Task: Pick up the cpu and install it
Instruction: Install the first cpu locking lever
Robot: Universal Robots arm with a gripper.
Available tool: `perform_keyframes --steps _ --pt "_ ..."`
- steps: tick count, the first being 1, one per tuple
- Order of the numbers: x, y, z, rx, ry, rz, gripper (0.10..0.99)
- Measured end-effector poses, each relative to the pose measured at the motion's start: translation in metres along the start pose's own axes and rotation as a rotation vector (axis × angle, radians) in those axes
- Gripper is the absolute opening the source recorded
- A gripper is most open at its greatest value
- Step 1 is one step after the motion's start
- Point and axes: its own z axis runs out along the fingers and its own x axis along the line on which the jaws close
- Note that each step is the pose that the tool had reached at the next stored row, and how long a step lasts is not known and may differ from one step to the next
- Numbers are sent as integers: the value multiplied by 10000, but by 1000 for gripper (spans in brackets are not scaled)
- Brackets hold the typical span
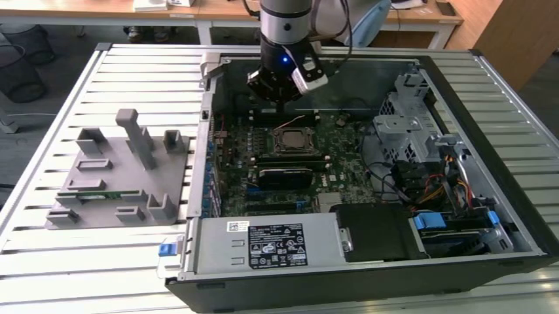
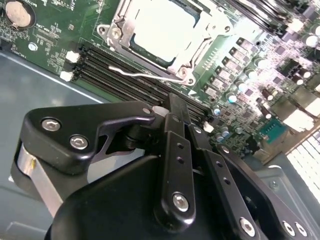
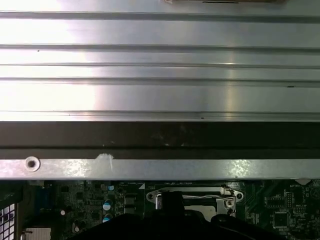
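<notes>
Silvery cpu [image 2: 159, 26] seated in socket; slatted metal table [image 1: 131, 72] underneath.

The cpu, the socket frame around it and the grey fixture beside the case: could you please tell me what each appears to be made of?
The cpu: pale silvery top, apparently bare metal, glaring white under the light.
The socket frame: shiny stamped metal, judging by its bright reflective edges and screws.
The grey fixture: matte uniform grey with blocky posts, probably plastic, possibly printed; its look leaves that open.
</notes>
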Motion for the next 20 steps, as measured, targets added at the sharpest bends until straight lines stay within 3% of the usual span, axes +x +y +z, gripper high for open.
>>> perform_keyframes --steps 11,20 --pt "-70 -2 99 0 0 -3 106" --pt "-133 8 123 -4 20 -357 106"
